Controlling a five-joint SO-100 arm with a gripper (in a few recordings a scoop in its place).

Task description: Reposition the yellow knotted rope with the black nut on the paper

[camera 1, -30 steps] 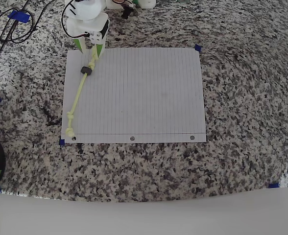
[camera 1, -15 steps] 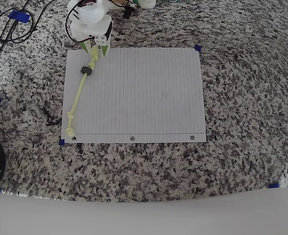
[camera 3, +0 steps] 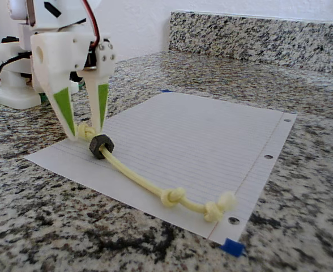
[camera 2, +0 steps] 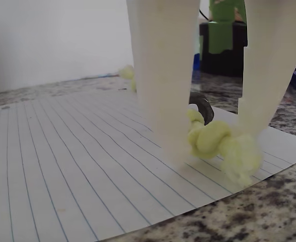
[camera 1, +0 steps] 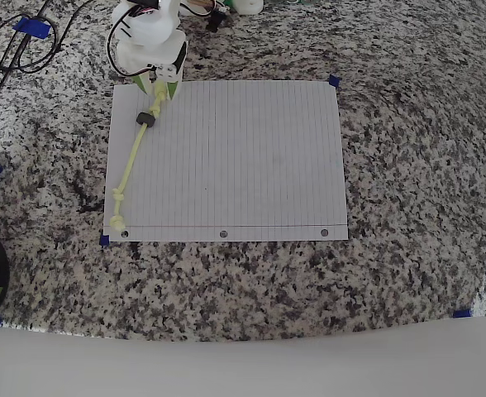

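The yellow knotted rope [camera 1: 133, 159] lies along the left side of the paper [camera 1: 243, 157], running from the top-left corner down to two knots near the bottom-left corner. The black nut [camera 1: 146, 119] is threaded on it near its upper end. My gripper [camera 1: 156, 89] stands tip-down on the paper's top-left corner. In the wrist view my gripper [camera 2: 213, 138] has the rope's end knot [camera 2: 208, 137] filling the gap between its white fingers, with the nut [camera 2: 202, 107] just behind. In the fixed view my gripper [camera 3: 87, 131] stands open around that knot beside the nut [camera 3: 101, 146].
The paper is taped to a speckled granite counter [camera 1: 408, 273] with blue tape at its corners [camera 1: 334, 81]. Black cables [camera 1: 16, 45] lie at the top left. The arm's white base [camera 3: 13, 85] stands behind the gripper, and a wall and backsplash [camera 3: 257, 34] lie beyond.
The gripper shifted slightly right, then back left over the rope's upper end. The rope and the nut lie where they were.
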